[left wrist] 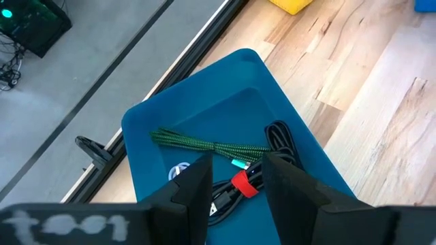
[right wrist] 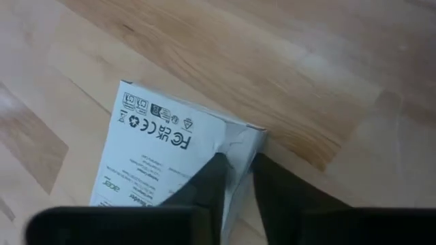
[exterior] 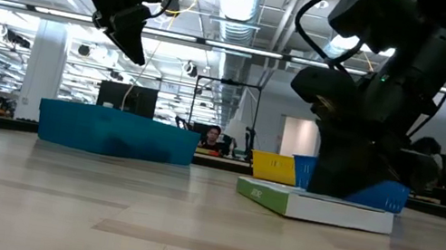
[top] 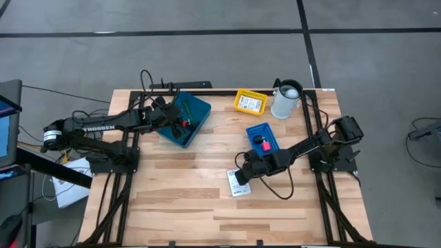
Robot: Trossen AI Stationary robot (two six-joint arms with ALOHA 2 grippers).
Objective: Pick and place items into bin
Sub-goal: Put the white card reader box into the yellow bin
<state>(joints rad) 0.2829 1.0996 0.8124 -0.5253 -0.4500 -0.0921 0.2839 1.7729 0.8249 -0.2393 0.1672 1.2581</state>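
Note:
A blue bin (top: 185,118) sits at the table's far left and holds a green braided cord (left wrist: 204,144), black cords (left wrist: 281,139) and a small red piece (left wrist: 244,184). My left gripper (left wrist: 235,163) hovers open above the bin, also seen raised in the low view (exterior: 133,36). My right gripper (top: 242,173) is down on a flat white printed box (top: 238,184) with a green side (exterior: 265,197), near the table's middle. A blue item (top: 262,138) with a red piece on top lies beyond it. My right gripper is closing on the white box at its edge near one corner (right wrist: 240,144), coming from above and slanting down. One finger (right wrist: 208,180) lies over the printed face, the other (right wrist: 272,184) beside the side wall. The box lies flat on the table (exterior: 314,207).
A yellow box (top: 249,102) and a white jug (top: 286,100) stand at the far edge, right of the bin. Bare wood (top: 186,207) stretches across the near half of the table. Black frame rails run along the left and right edges.

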